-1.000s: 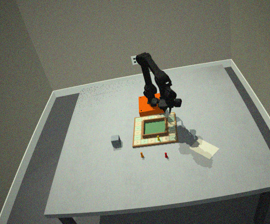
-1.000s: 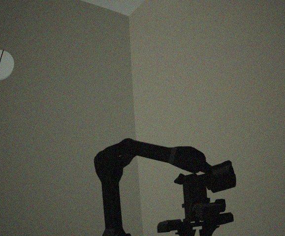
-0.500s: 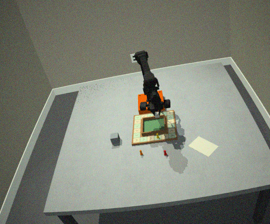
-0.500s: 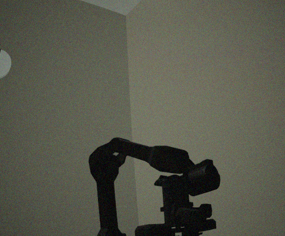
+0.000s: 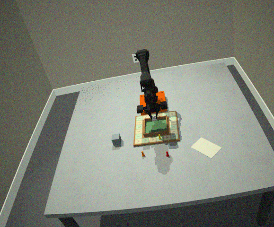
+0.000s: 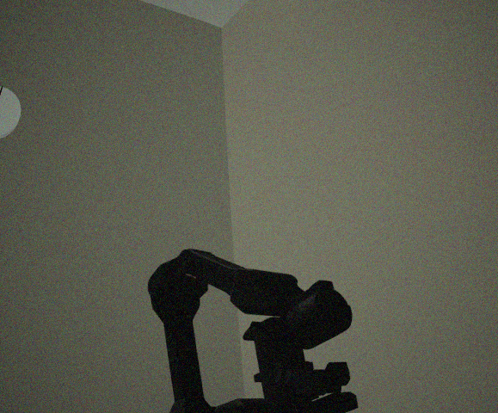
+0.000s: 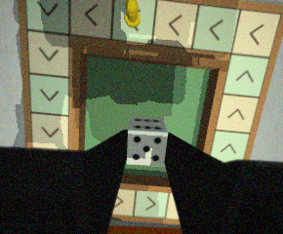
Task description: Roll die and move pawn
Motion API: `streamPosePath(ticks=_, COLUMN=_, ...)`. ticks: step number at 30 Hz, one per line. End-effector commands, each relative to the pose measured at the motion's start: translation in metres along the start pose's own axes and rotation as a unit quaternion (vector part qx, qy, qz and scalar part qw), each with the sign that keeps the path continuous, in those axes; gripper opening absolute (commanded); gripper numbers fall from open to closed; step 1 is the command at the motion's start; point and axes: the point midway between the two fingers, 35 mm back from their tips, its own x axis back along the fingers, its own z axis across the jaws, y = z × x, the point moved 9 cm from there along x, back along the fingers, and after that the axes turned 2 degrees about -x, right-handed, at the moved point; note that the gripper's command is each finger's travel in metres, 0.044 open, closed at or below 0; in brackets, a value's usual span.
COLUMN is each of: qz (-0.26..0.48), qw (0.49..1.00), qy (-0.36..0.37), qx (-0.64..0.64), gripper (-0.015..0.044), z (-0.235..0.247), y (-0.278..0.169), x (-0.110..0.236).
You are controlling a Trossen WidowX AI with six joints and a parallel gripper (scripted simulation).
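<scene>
My gripper (image 5: 154,117) (image 7: 145,136) is shut on a white die (image 7: 146,141) (image 5: 154,118) with black pips. It holds the die above the near edge of the green dice tray (image 5: 156,126) (image 7: 141,97). The board (image 5: 141,141) (image 7: 239,73) has a ring of pale squares with arrows around the wood-walled tray. A yellow pawn (image 5: 159,136) (image 7: 132,14) stands on a square of the board's front row, on the far side of the tray from my gripper. In the exterior view the dark arm and a round wall clock show.
An orange pawn (image 5: 142,153) and a red pawn (image 5: 167,153) stand on the table in front of the board. A grey cube (image 5: 116,139) sits to the board's left. A pale card (image 5: 206,147) lies to its right. The orange arm base (image 5: 161,95) is behind the board.
</scene>
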Motion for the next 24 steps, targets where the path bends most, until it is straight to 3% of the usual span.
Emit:
streamPosePath(ticks=1, qz=-0.054, qw=0.999, qy=0.002, qx=0.003, gripper=0.0, z=0.0, y=-0.01, x=-0.001)
streamPosePath(ticks=18, qz=-0.333, qw=0.943, qy=0.013, qx=0.001, gripper=0.0, z=-0.001, y=-0.053, x=-0.024)
streamPosePath(ticks=24, qz=-0.343, qw=0.939, qy=0.014, qx=0.0, gripper=0.0, z=-0.002, y=-0.061, x=-0.01)
